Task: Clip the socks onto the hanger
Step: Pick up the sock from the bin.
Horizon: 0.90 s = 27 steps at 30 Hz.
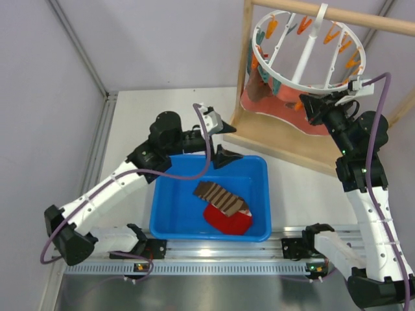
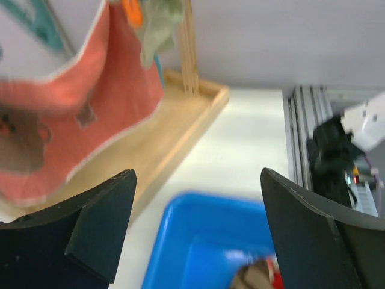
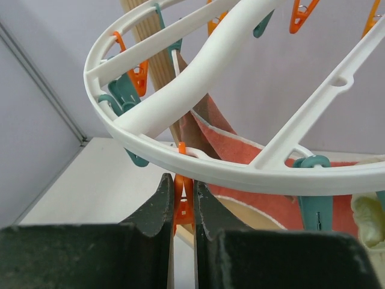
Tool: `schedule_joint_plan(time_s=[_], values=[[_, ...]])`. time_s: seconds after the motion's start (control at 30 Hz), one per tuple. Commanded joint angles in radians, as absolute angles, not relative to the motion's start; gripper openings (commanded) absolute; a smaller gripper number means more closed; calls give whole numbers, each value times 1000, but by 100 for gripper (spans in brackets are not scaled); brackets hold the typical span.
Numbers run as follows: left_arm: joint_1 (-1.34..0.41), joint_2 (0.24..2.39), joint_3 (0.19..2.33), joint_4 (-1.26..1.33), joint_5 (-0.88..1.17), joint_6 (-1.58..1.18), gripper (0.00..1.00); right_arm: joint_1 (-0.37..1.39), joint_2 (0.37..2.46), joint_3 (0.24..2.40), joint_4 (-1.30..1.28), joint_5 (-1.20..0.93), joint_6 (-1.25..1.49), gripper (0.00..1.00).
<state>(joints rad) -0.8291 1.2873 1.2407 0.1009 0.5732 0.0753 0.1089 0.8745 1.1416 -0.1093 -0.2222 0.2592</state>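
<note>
Left gripper point(image 1: 224, 141) hangs over the far rim of the blue bin point(image 1: 159, 214), jaws spread wide, nothing between them. In the left wrist view the 2 dark fingers point(image 2: 90, 235) frame the bin's rim below and the wooden stand point(image 2: 180, 138) beyond, blurred.

Right gripper point(image 3: 183, 180) is raised to the near underside of the hanger point(image 3: 240, 176), jaws pressed together on an orange clothespin point(image 3: 182, 211) that hangs from the ring's rim. The peg sits squeezed between both fingertips, touching each. Cannot tell if the peg's mouth is open.

The hanger is a white plastic ring with spokes, tilted, hooked over the top bar of the wooden stand at the back right of the table point(image 1: 130, 123). Orange and teal pegs line its rim.

2 socks lie in the bin, unclipped: a brown striped sock point(image 1: 220, 196) lies partly on top of a red sock point(image 1: 228, 220), touching, toward the bin's near right corner. Both are well below the hanger and apart from either gripper.

A salmon-pink cloth point(image 1: 259, 103) with pale trim hangs under the ring, inside the stand frame, just beside the right gripper. A pale green item hangs next to it in the left wrist view, too blurred to name.
</note>
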Motion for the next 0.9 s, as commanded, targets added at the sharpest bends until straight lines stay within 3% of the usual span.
schedule_joint_plan(time_s=[0.0,0.13,0.27,0.37,0.63,0.87], values=[[-740,1179,1129,-371,747,208,89,103,859,1170,-110,-207,270,0],[-719,1141,1091,-695,724,542,88,103,859,1161,-109,-213,267,0],[-686,1164,1022,-746,583,548,80,103,862,1166,-110,-218,262,0],[-670,1164,927,-631,398,323,75,101,859,1170,-123,-218,247,0],[-670,1196,807,-402,190,-162,73,103,859,1164,-132,-218,241,0],[-670,1376,825,-357,85,-498,64,101,859,1170,-153,-209,232,0]])
